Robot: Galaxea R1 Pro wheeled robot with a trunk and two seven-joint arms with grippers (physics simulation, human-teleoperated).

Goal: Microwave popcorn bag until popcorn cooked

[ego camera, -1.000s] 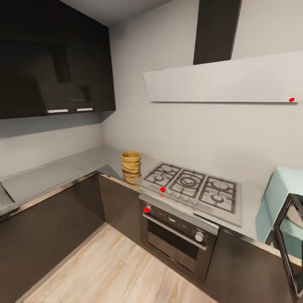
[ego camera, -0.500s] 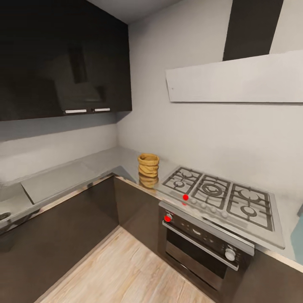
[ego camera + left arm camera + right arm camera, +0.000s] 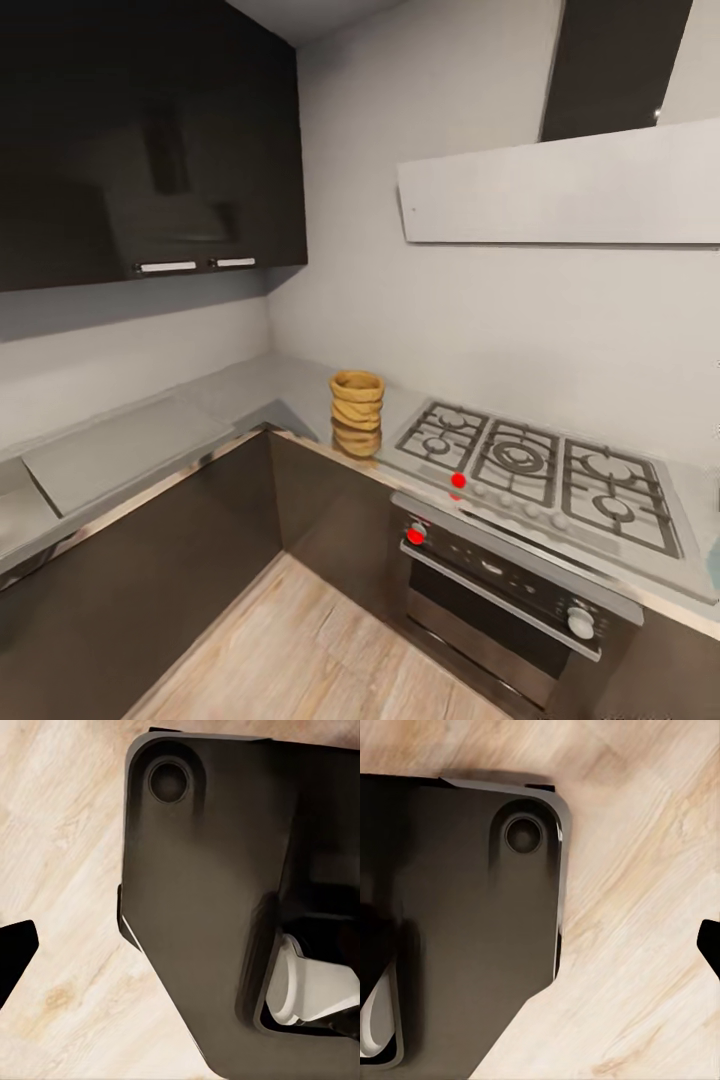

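The popcorn bag (image 3: 357, 413), a squat tan-orange ribbed sack, stands upright on the grey countertop (image 3: 255, 385) at the inner corner, just left of the gas hob. A pale mint sliver of the microwave (image 3: 714, 560) touches the right edge of the head view. The popcorn itself is hidden. In the left wrist view a dark finger (image 3: 15, 954) juts in over the wooden floor beside my black base (image 3: 210, 892). The right wrist view has a similar dark tip (image 3: 709, 945) over the floor.
A steel gas hob (image 3: 540, 475) sits right of the bag, with a black built-in oven (image 3: 510, 590) below it. Dark cabinets hang at upper left, and a pale hood (image 3: 560, 190) over the hob. Light wooden floor (image 3: 320, 650) lies between me and the counter.
The whole head view has swung left and closer. The microwave with its open door has slid out past the right edge. The bag stands where it was on the counter.
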